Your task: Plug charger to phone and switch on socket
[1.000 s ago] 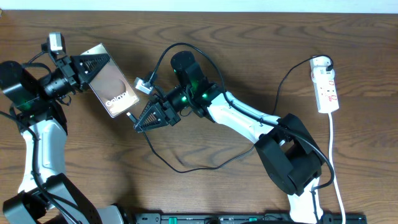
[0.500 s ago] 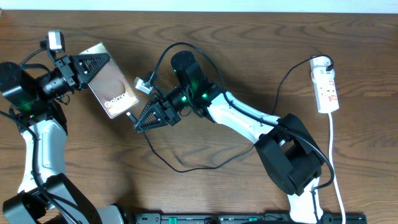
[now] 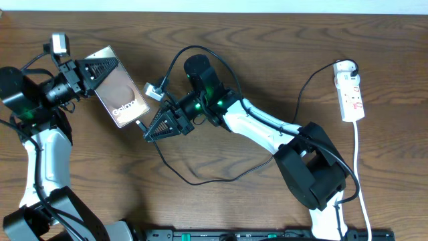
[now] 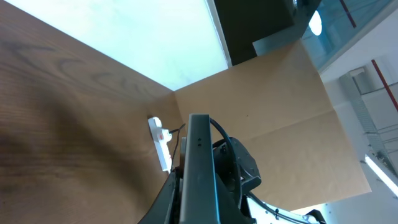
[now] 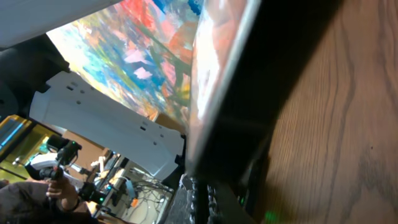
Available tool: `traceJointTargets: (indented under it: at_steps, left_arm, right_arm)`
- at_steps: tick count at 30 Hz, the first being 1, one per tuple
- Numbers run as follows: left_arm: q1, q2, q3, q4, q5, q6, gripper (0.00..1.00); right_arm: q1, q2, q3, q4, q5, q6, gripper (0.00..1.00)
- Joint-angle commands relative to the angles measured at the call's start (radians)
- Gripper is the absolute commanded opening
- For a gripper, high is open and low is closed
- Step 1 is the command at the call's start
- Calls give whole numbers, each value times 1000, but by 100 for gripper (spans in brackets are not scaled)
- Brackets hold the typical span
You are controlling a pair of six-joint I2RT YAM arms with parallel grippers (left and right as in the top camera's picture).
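My left gripper (image 3: 110, 68) is shut on the upper end of the phone (image 3: 124, 97) and holds it tilted above the table, screen up. The left wrist view shows the phone (image 4: 199, 149) edge-on between the jaws of that gripper (image 4: 198, 205). My right gripper (image 3: 150, 132) is shut at the phone's lower corner, with the charger cable (image 3: 194, 182) trailing from its tips. In the right wrist view the phone (image 5: 249, 93) fills the frame just ahead of the shut fingers (image 5: 205, 196); the plug tip is hidden. The white socket (image 3: 351, 90) lies at the far right.
The black cable loops across the wooden table (image 3: 267, 40) from the right gripper up to the socket's top end. A white cord (image 3: 358, 167) runs from the socket toward the front edge. The right arm's base (image 3: 314, 174) stands at the front right. The socket (image 4: 160, 143) also shows in the left wrist view.
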Motion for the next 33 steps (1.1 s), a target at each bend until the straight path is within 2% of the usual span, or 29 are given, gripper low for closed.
traceJointTargets:
  at_steps: [1,33]
  left_arm:
    - [7,-3,4,9,23,-8,8]
    - [7,-3,4,10,23,-16,8]
  right_arm:
    - [0,-1,7,34,-13,40,1]
    - [-1,-1,7,66,-5,78,1]
